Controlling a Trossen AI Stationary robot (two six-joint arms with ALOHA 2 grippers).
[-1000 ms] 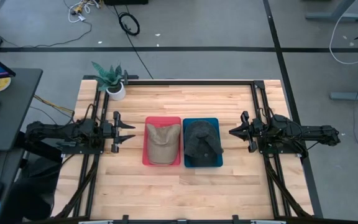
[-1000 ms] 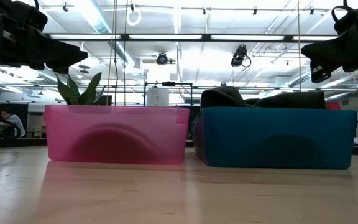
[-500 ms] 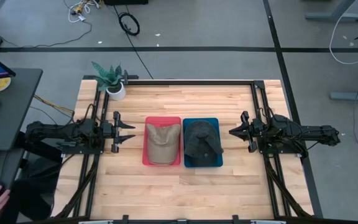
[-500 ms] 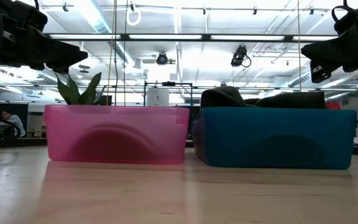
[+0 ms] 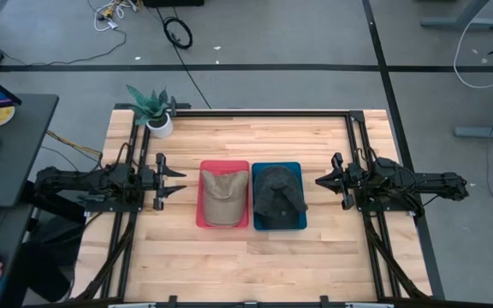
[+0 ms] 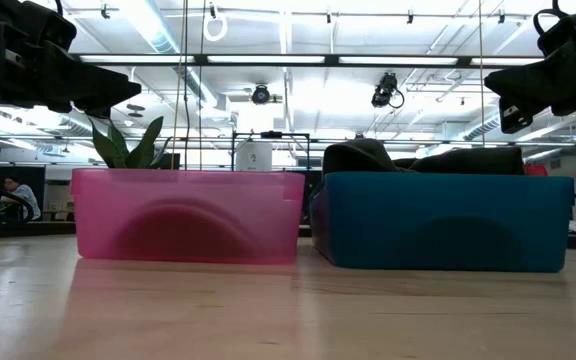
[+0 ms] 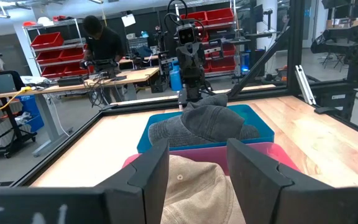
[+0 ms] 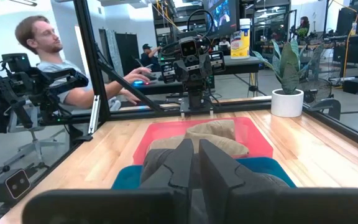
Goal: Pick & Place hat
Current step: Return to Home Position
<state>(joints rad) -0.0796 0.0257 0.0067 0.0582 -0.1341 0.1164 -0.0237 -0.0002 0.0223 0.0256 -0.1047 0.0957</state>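
— Where do we find the left end effector [image 5: 178, 181]?

— We see it on the left side of the surface [image 5: 229, 257], raised off the wood and pointing right toward the red bin [image 5: 200, 195]. Its fingers [image 7: 151, 174] are partly open, with a modest gap between them, and nothing sits in that gap. It touches neither the bin nor anything else.

— And the right end effector [image 5: 319, 180]?

— We place it on the right side, level with the other one and pointing left toward the blue bin [image 5: 298, 168]. In the right wrist view we see its fingers [image 8: 180, 158] drawn together, with only a thin slit between them. It grips nothing and stands apart from the bin.

— Where are the hats?

— We see a brown cap [image 5: 224, 197] lying inside the red bin and filling most of it. We cannot tell whether another cap lies under it. A gray cap [image 5: 278, 195] lies inside the blue bin, and in the low view its crown rises above the rim.

— How do the bins stand?

— We find them side by side in the middle of the surface, red on the left and blue on the right, just beside each other, each between the two arms.

— Anything else on the wood?

— We note a potted plant [image 5: 151, 107] at the far left corner, well apart from both bins.
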